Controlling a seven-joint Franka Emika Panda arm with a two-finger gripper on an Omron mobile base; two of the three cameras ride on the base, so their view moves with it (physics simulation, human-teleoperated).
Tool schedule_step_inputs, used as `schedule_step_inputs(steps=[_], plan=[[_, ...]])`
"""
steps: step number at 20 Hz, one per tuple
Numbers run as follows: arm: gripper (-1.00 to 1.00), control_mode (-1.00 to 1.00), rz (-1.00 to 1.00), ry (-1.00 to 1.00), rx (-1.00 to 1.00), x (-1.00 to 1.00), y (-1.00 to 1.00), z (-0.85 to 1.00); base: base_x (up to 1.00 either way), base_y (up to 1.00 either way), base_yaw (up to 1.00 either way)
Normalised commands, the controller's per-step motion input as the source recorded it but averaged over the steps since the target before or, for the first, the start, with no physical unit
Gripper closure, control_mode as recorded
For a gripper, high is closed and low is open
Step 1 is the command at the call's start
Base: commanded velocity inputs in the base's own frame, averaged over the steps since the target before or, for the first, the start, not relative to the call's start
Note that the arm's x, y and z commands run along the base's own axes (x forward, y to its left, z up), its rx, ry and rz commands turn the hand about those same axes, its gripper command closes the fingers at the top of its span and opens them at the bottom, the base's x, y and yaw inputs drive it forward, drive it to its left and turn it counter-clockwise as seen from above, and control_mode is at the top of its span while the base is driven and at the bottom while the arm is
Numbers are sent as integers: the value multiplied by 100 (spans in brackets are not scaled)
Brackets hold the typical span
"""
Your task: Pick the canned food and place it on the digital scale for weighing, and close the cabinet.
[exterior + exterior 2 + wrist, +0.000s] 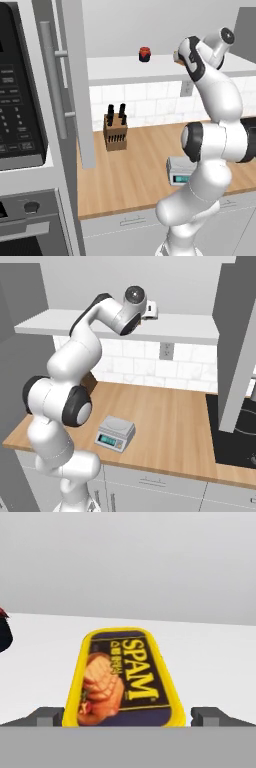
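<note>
The canned food [125,677] lies flat on the white inner shelf [150,67] of the cabinet [75,80], label up, and in the hand view it sits between the two dark fingertips [47,717] of the tool [127,718], which stands fully spread and has hold of nothing. One fingertip shows at about 8 o'clock of the tin and the other at about 4 o'clock, each just clear of its yellow rim.

The main risk, as I judge it, is a poor grip. The tin is broad and low, so if the tool closes too high the fingers may pinch only the rim and the tin could slip or tip as it is lifted off the shelf. If the tool pushes forward before closing, it could shove the tin deeper toward 12 o'clock. The small red jar [144,54] stands well apart to the tin's 9 o'clock side on the shelf; a wide sweep on withdrawal might knock it. The open cabinet door [237,341] hangs over the surface [175,421], and the arm could clip it on the way down to the digital scale [115,433].

Hard to make out: in both base views the wrist covers the tool and nearly all of the tin. The near end of the tin is cut off in the hand view, so I cannot tell how far the fingers overlap its sides
</note>
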Motion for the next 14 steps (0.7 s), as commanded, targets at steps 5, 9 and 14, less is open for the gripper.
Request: schedule_step_inputs(steps=[5, 9, 14], plan=[[100, -100, 0, 0, 0, 20, 2, -9, 0, 0, 0], [100, -100, 0, 0, -6, 0, 35, -10, 0, 0, 0], [100, -100, 0, -8, -5, -21, 25, -7, 0, 0, 0]])
